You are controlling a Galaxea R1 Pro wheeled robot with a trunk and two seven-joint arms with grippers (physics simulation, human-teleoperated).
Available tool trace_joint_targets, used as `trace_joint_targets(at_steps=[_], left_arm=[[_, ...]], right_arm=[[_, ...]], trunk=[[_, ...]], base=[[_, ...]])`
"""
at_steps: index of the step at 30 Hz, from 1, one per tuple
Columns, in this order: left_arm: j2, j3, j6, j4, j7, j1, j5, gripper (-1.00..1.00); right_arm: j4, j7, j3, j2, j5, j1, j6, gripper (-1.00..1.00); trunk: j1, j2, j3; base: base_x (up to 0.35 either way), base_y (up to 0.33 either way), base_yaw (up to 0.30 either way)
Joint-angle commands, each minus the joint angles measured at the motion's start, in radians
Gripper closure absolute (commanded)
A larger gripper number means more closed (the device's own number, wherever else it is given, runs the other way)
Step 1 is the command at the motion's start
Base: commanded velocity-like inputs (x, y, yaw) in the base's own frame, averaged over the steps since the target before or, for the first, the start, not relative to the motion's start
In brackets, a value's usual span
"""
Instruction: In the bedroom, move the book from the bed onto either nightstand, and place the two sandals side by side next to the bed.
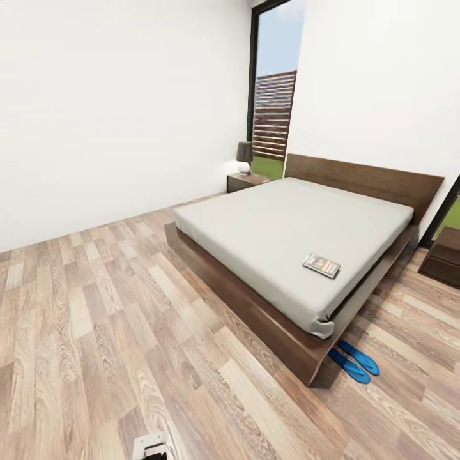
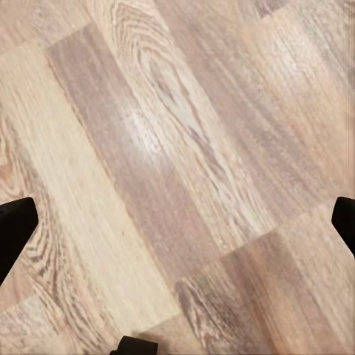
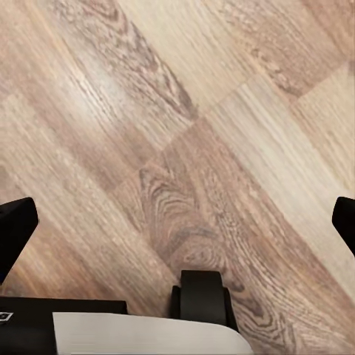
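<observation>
The bed (image 1: 281,230) with its grey mattress and dark-brown frame stands across the room in the head view. The book (image 1: 321,266) lies flat on the mattress near its front right corner. Two blue sandals (image 1: 353,361) lie close together on the floor by the bed's near right corner. One nightstand (image 1: 248,181) stands at the far left of the headboard with a lamp on it; another nightstand (image 1: 444,257) is at the right edge. My left gripper (image 2: 177,222) hangs open over bare floor. My right gripper (image 3: 177,222) is open over floor too.
A grey lamp (image 1: 245,156) sits on the far nightstand. A tall dark-framed window (image 1: 273,96) shows a slatted fence behind it. Wide wood-plank floor (image 1: 96,319) lies between me and the bed. Part of my base (image 3: 140,333) is below the right gripper.
</observation>
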Motion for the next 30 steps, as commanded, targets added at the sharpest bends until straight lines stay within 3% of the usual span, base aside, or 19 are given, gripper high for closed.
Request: trace_joint_targets(at_steps=[1, 6, 15, 30], left_arm=[[0.000, -0.009, -0.003, 0.001, 0.004, -0.001, 0.008, -1.00], [-0.001, -0.009, -0.004, 0.002, 0.004, -0.001, 0.008, -1.00], [-0.001, -0.009, -0.004, 0.003, 0.003, -0.001, 0.008, -1.00], [-0.001, -0.009, -0.005, 0.006, 0.003, -0.001, 0.004, -1.00]], right_arm=[[0.005, 0.003, -0.009, 0.000, 0.009, -0.002, -0.007, -1.00], [0.005, 0.009, -0.008, 0.020, 0.010, -0.002, -0.001, -1.00], [0.007, 0.007, -0.011, 0.022, 0.008, -0.002, 0.001, -1.00], [0.004, 0.005, -0.013, 0.024, 0.006, -0.002, 0.005, -1.00]], trunk=[[-0.004, 0.007, 0.002], [-0.023, 0.042, 0.018], [-0.058, 0.105, 0.046], [-0.115, 0.210, 0.093]], base=[[0.000, 0.000, 0.000], [0.000, 0.000, 0.000], [0.000, 0.000, -0.011], [0.000, 0.000, -0.222]])
